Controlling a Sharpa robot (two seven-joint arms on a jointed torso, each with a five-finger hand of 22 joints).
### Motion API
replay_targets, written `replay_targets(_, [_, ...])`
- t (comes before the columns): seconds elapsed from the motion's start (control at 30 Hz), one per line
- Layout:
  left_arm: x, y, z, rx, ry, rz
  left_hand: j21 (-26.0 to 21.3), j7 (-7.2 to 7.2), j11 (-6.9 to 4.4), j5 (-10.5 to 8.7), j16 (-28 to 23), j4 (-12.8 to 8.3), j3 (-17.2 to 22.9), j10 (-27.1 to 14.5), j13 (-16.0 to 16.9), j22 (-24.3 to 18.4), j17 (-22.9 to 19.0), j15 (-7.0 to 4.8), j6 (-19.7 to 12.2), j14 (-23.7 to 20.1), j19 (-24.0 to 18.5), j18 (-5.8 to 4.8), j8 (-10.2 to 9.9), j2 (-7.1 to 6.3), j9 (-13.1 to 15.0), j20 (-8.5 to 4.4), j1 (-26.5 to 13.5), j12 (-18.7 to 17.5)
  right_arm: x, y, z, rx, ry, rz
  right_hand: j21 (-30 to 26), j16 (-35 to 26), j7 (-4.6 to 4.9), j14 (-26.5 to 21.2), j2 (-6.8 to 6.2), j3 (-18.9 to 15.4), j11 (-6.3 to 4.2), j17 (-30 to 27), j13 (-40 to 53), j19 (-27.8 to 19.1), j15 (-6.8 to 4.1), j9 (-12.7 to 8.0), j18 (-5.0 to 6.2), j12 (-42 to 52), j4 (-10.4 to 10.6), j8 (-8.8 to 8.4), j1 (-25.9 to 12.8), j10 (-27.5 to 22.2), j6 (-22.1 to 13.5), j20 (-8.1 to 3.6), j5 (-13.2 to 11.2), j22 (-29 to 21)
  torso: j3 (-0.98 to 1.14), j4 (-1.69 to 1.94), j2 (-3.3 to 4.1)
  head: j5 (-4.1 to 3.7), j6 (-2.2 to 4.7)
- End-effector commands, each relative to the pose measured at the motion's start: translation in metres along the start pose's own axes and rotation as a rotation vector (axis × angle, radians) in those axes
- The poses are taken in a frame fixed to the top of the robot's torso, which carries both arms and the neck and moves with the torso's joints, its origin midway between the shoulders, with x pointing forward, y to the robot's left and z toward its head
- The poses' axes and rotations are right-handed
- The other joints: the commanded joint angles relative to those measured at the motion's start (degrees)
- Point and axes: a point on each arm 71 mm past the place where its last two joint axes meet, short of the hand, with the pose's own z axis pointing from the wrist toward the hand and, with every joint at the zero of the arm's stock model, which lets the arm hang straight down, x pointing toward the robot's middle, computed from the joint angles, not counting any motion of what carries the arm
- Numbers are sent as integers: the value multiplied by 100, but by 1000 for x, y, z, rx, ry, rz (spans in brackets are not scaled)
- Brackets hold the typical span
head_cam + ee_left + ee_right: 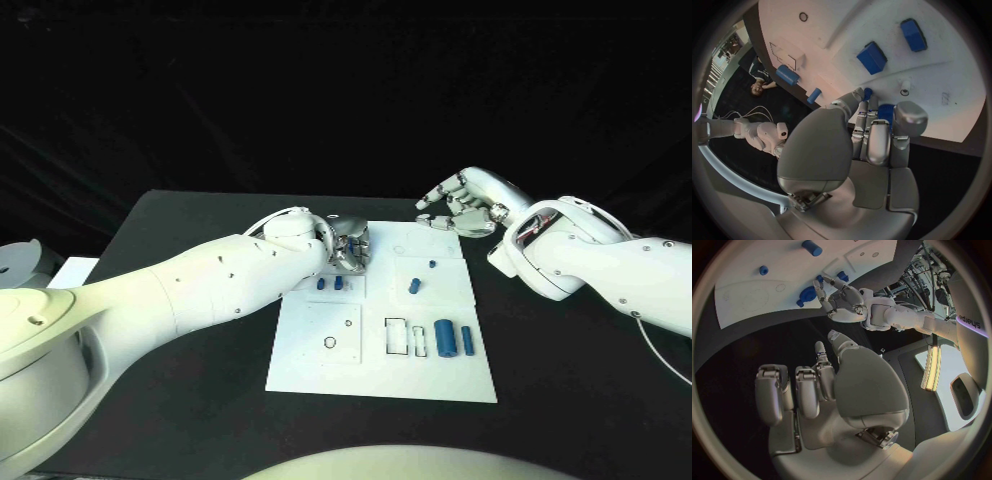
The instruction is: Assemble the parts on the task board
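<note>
This looks like a robotics lab or test cell set up for recording. A black table [173, 330] stands before a black backdrop [346, 90] that closes off the whole far side in the head view, the kind of dark surround used to keep a camera scene plain. On the table lies a white task board [378, 375] printed with thin outlines and holding small blue parts [446, 336], a bench exercise and not household goods. The right wrist view shows a rack of metal framing and cables [924, 267] and a lit strip lamp [929, 367] beside the table.
</note>
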Motion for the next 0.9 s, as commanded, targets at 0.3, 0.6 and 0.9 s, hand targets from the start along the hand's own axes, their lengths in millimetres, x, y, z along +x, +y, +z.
replay_targets(0.3, [9, 1, 3, -24, 48, 8, 48, 22, 24, 11, 5, -74, 210, 63, -6, 45, -43, -13, 47, 139, 34, -116, -124, 4, -34, 10, 10, -166, 1, 2, 0, -11, 12, -2, -34, -28, 6, 558, -5, -44, 9, 1344, 922, 199, 29, -9, 117, 0, 0, 16, 58, 143, -21, 16, 18, 749, -9, -6, 9, -12, -17])
replay_targets(0.6, [12, 2, 3, -38, 59, 10, 103, 40, 33, 17, 15, -141, 358, 108, 2, 113, -62, -6, 64, 135, 37, -126, -180, 17, -49, 19, 29, -250, 1, 2, 0, -11, 12, -2, -34, -28, 6, 558, -5, -44, 9, 1344, 922, 199, 29, -9, 117, 0, 0, 16, 58, 143, -21, 16, 18, 749, 0, 1, 0, -18, -37])
replay_targets(0.9, [7, 5, 0, -28, -5, -1, 237, 63, 30, 21, 60, -356, 812, 346, 22, 270, -66, -12, 222, 137, 51, -147, -239, 91, -51, 16, 96, -403, 1, 2, 0, -12, 11, -2, -34, -28, 6, 558, -5, -44, 9, 1344, 922, 199, 29, -9, 117, 0, 0, 16, 58, 143, -21, 16, 18, 749, -2, -3, -4, -27, -36])
